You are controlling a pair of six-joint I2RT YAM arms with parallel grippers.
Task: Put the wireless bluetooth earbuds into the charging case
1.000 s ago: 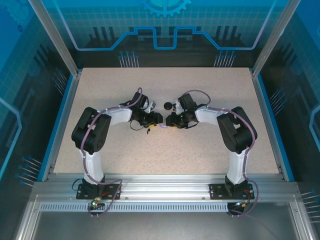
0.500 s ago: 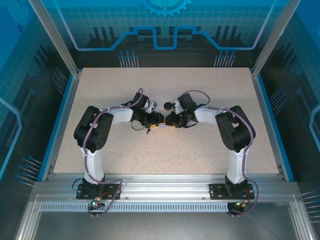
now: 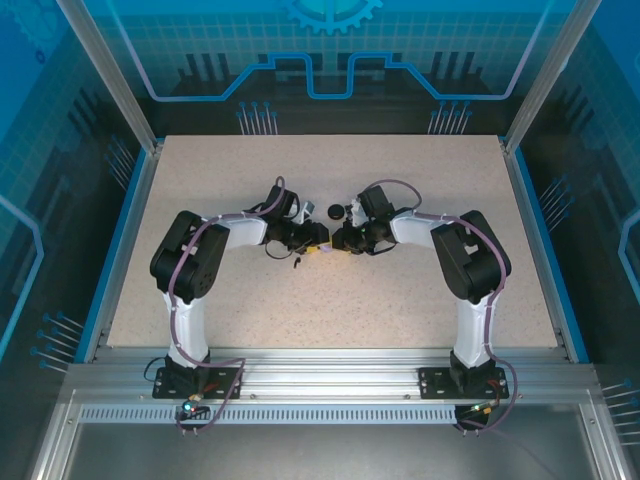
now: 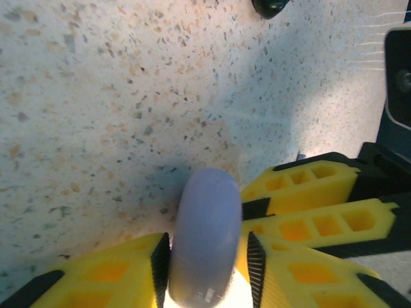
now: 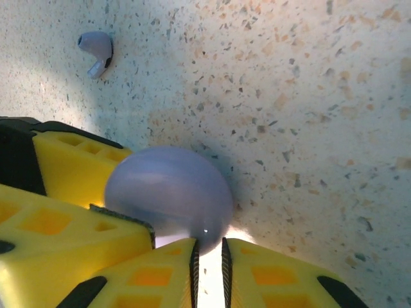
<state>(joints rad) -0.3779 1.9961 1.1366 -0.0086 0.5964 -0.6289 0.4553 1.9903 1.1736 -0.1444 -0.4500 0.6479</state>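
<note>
No lettering, brand, number or label can be read in any view. The back wall [image 3: 200,60] across the top of the overhead frame bears a printed gear emblem [image 3: 330,12] and blue circuit-style lines, all without letters. The lavender charging case [image 4: 205,237], bottom centre of both wrist frames, shows a smooth surface with no mark that can be made out
</note>
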